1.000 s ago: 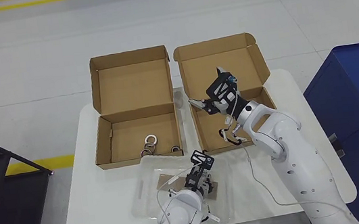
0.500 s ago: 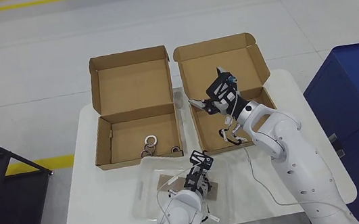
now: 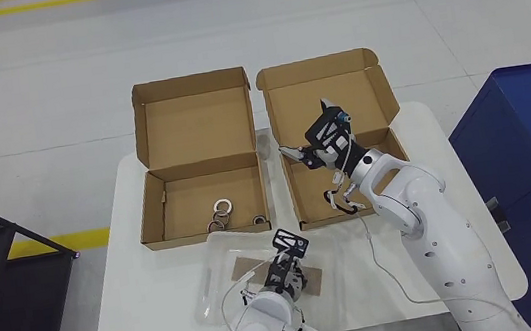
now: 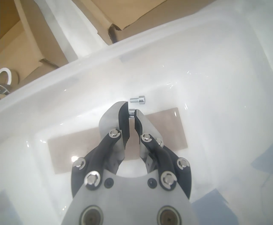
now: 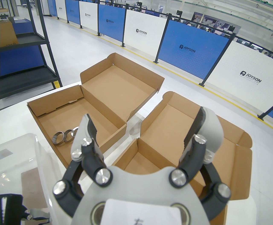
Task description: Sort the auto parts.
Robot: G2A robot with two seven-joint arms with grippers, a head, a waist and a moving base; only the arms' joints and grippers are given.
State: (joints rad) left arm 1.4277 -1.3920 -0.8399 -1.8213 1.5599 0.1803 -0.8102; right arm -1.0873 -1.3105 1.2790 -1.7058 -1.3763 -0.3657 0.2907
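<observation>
Left fingers (image 4: 123, 121) slightly farther left, tight on a small bolt (image 4: 131, 112); right fingers (image 5: 213, 127) wide apart.

A: Top camera?
B: High over the tabletop (image 3: 134, 314), looking down.
A: Wrists?
B: Left: very close, down into the clear bin (image 4: 192, 64). Right: further off, facing across both cardboard boxes (image 5: 119, 89), shared with top; perhaps the bin's corner too.

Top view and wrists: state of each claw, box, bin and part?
left claw: shut on held bolt, inside clear bin
loose bolt: lying on its side on bin floor
right claw: open, empty, above the boxes
left box: lid open, rings lying inside
right box: lid open, no parts visible
clear bin: uncovered
</observation>
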